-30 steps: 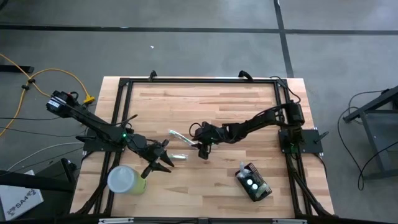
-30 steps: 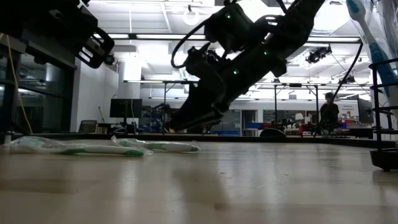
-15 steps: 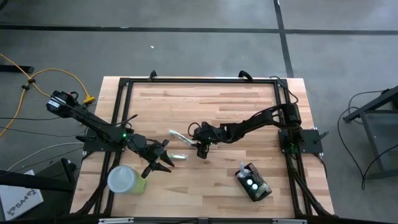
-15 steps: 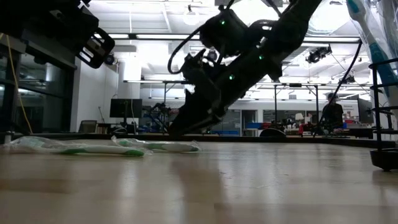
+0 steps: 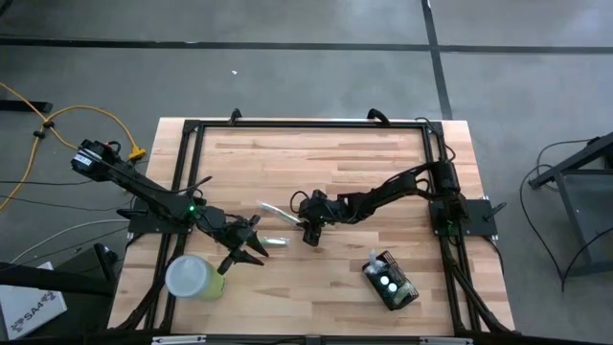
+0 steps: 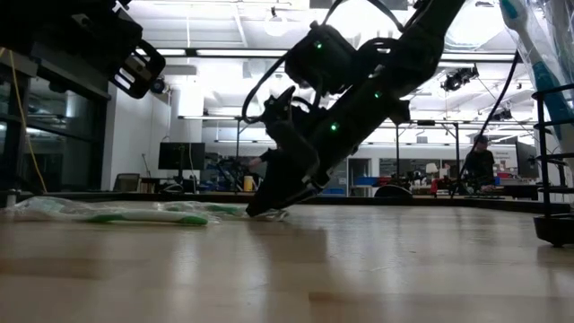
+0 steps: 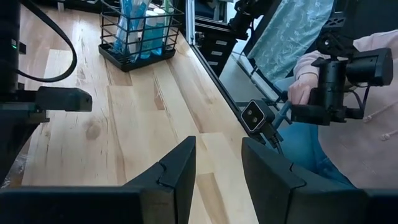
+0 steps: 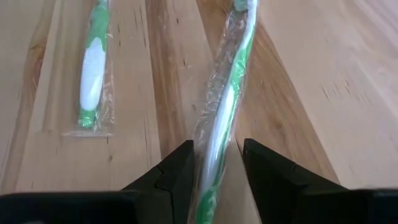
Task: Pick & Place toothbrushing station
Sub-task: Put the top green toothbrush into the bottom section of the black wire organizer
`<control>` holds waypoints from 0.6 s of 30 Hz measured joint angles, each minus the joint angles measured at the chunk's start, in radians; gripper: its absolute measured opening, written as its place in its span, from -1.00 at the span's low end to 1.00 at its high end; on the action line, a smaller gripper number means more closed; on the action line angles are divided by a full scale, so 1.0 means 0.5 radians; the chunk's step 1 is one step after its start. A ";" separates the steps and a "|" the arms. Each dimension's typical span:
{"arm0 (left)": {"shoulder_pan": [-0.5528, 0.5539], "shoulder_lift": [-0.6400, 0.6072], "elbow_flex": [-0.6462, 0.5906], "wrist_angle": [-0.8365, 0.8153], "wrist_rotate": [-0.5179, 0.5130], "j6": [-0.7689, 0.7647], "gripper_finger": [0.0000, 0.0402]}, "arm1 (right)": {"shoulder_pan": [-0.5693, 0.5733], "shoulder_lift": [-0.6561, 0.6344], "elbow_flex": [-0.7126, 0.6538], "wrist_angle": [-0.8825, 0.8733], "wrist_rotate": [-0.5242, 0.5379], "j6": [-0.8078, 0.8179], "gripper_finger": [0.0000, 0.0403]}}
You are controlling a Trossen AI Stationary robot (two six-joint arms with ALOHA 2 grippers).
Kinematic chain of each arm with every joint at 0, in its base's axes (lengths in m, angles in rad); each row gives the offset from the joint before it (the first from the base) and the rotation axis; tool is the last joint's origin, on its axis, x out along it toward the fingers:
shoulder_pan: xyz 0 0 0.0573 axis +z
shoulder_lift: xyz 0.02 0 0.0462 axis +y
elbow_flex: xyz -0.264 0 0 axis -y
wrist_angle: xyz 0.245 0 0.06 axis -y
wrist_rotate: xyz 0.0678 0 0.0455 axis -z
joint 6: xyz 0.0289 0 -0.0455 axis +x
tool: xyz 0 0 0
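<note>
The toothbrushing station (image 5: pixel 391 281), a black wire holder with blue items in it, stands near the table's front right; it also shows in the left wrist view (image 7: pixel 142 34) and at the low view's edge (image 6: pixel 552 135). Two plastic-wrapped green-and-white toothbrushes lie flat mid-table. My right gripper (image 5: pixel 308 233) is open and tipped down at the table, its fingers on either side of the farther toothbrush (image 8: pixel 221 118) at one end. The other toothbrush (image 8: pixel 93 62) lies beside it. My left gripper (image 5: pixel 257 251) waits open at the front left, holding nothing. My right gripper (image 8: pixel 216 163) stands astride one end of the farther toothbrush's wrapper (image 8: pixel 208 146), slanting down from the table's right, fingers along the brush. The toothbrush lies flat on the table. Whether the fingers touch the wrapper I cannot tell.
A lime-green cup (image 5: pixel 194 278) with a pale lid stands at the front left beside my left arm. A black frame (image 5: pixel 306 123) rims the table. Beyond the near edge a person (image 7: pixel 348 81) holds a camera rig. Bare wood lies far and centre.
My right gripper has sunk toward the table and tipped further down, its fingertips now at the table over the end of the farther toothbrush. The gap between its fingers has not changed. Both toothbrushes lie where they were.
</note>
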 joint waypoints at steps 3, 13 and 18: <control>0.000 0.000 0.000 0.000 0.000 -0.004 -0.37 | 0.004 0.001 0.000 0.002 -0.007 0.004 -0.35; 0.000 0.000 0.000 0.000 0.000 -0.060 -0.37 | -0.001 0.002 -0.003 0.011 -0.035 0.011 -0.89; 0.000 0.000 0.000 0.000 0.000 -0.065 -0.37 | 0.000 0.004 -0.004 0.033 -0.046 0.056 -0.90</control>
